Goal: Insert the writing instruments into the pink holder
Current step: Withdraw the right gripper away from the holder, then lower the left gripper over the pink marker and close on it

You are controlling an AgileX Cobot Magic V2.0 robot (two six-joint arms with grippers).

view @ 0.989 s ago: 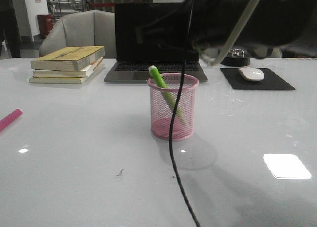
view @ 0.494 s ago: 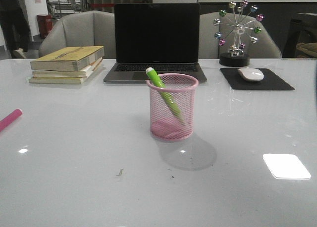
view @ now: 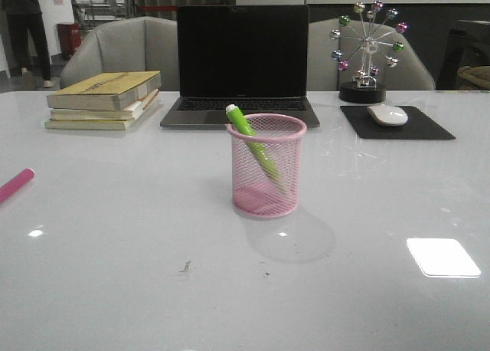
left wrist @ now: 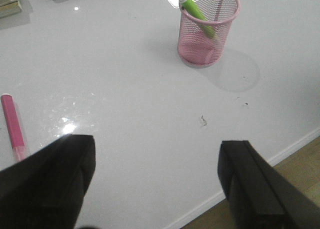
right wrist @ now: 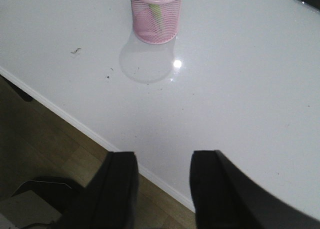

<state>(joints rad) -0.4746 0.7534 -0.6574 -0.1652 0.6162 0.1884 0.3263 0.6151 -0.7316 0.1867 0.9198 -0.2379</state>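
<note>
The pink holder (view: 266, 165) stands upright mid-table, and the lime green pen (view: 246, 130) leans inside it with its white end poking over the rim. The magenta pen (view: 15, 185) lies flat at the table's far left edge. In the left wrist view the holder (left wrist: 207, 29) and the magenta pen (left wrist: 12, 126) both show, with my left gripper (left wrist: 156, 161) open wide and empty above the near table. My right gripper (right wrist: 164, 171) is open and empty over the table's front edge, well back from the holder (right wrist: 154, 15). Neither gripper appears in the front view.
A laptop (view: 242, 63) stands behind the holder, a stack of books (view: 106, 98) at the back left. A mouse (view: 388, 114) on a black pad (view: 398, 123) and a small Ferris-wheel ornament (view: 367, 48) sit at the back right. The table's front edge (right wrist: 80, 124) borders the floor.
One second ago the right arm filled the upper right of the front view above the holder; it has withdrawn out of that view. The green pen now leans in the holder.
</note>
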